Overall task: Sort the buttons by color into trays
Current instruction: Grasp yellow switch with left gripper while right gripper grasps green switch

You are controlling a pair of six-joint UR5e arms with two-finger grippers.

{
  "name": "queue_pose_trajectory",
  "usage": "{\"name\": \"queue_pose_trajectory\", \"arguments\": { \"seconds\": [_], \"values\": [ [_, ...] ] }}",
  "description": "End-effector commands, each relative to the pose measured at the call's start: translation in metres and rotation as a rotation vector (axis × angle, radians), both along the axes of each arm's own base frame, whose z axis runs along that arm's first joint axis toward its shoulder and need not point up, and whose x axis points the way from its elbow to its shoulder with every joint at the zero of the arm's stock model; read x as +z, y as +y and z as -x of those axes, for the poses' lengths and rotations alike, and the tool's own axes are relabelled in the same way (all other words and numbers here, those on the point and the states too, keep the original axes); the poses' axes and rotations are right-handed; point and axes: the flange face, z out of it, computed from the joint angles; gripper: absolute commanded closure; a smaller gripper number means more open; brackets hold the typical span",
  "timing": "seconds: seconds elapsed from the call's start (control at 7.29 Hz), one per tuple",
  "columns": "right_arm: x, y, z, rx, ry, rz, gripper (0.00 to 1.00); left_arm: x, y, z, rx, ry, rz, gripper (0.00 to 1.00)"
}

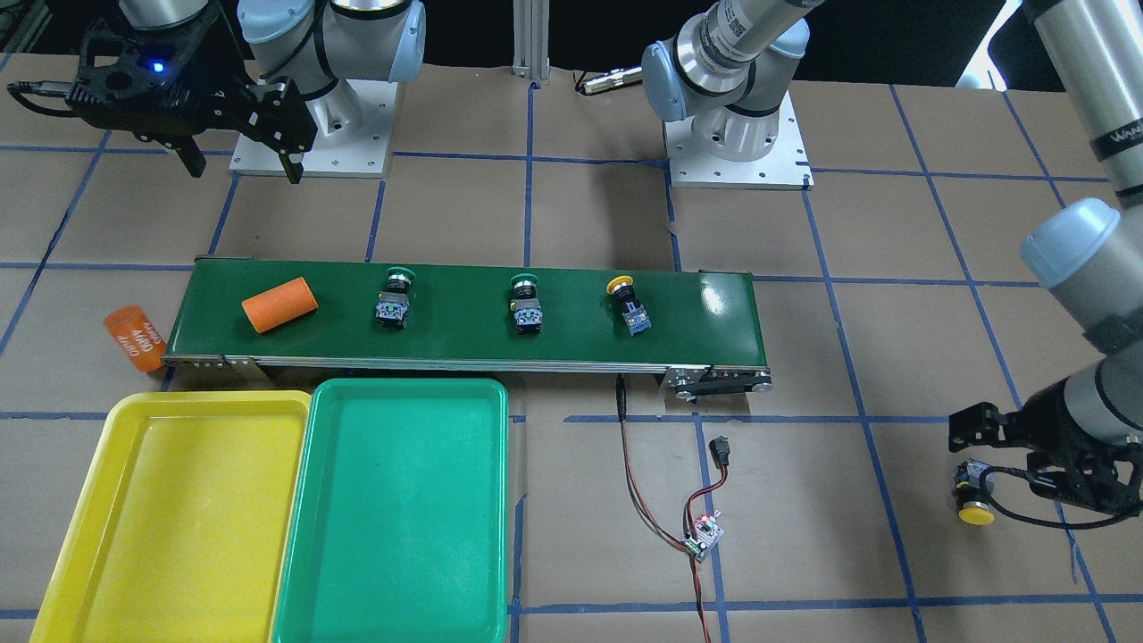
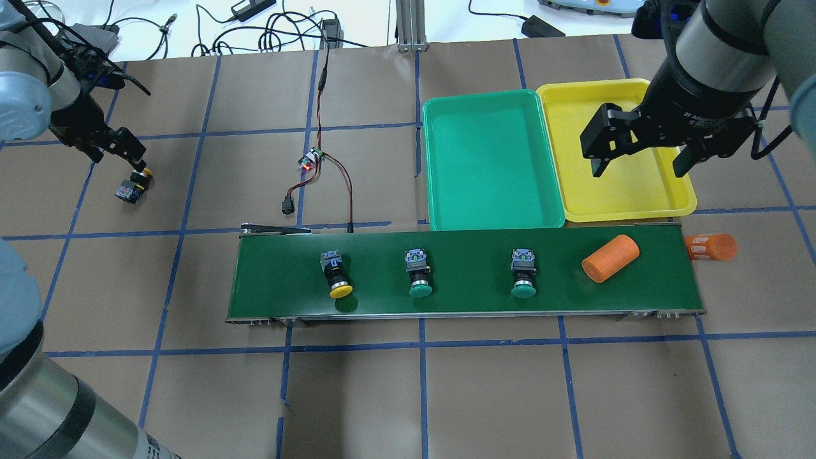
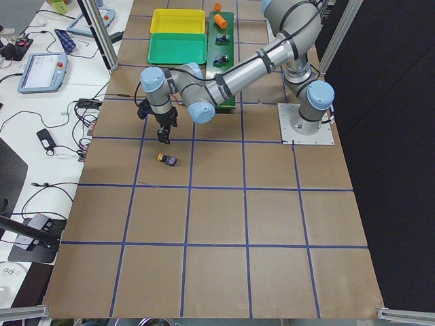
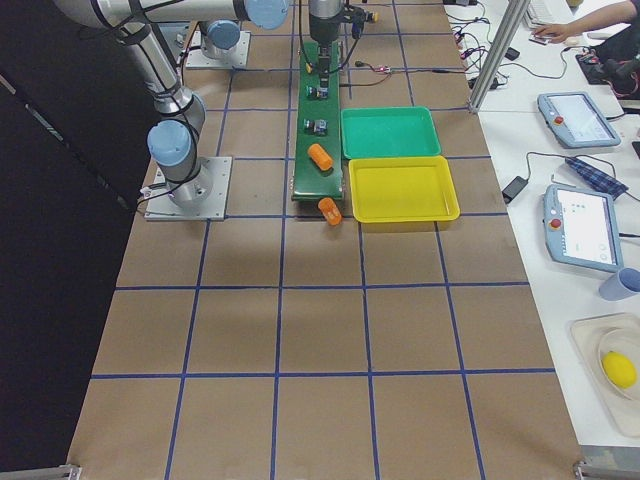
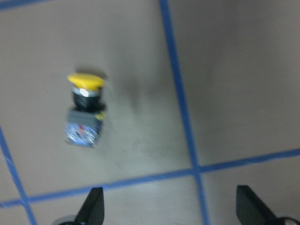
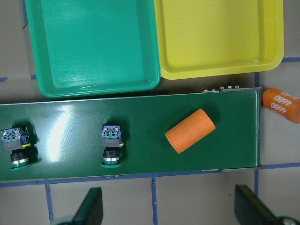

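Left end effector wide, tips cropped — yellow button blurred; right end effector wide.

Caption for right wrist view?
Open right gripper overlooking belt with two green buttons, orange cylinder; green tray and yellow tray empty.

arms silver | joint caps pale blue | right pincer black | bases white

Bright, even overhead light; white glare patches on the conveyor belt; soft short shadows; the left wrist view is blurred.
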Motion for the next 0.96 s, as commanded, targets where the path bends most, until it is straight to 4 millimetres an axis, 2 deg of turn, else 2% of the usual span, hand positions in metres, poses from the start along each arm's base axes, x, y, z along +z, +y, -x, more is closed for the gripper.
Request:
{"name": "queue_pose_trajectory", "arguments": {
  "seconds": [0.0, 0.27, 0.41, 0.55, 0.69, 0.82],
  "values": [
    [0.0, -0.001, 0.0, 0.015, 0.002, 0.004, 0.0, -0.052, -0.02, -0.026, -0.121, -0.001, 0.018, 0.0],
    [-0.004, -0.001, -0.004, 0.006, 0.002, -0.01, 0.0, -0.077, -0.023, -0.023, -0.15, 0.069, 0.019, 0.0],
    [-0.036, -0.005, -0.006, 0.01, -0.006, -0.075, 0.0, -0.094, -0.021, -0.021, -0.147, 0.088, -0.003, 0.0],
    [-0.094, -0.004, -0.007, 0.013, -0.011, -0.199, 0.0, -0.103, -0.019, -0.023, -0.144, 0.086, -0.019, 0.0],
    [-0.141, -0.004, -0.008, 0.013, -0.013, -0.276, 0.0, -0.105, -0.017, -0.029, -0.133, 0.086, -0.022, 0.0],
    [-0.166, -0.009, -0.008, 0.014, -0.012, -0.251, 0.0, -0.109, -0.012, -0.036, -0.104, 0.092, -0.03, 0.0]
  ]
}}
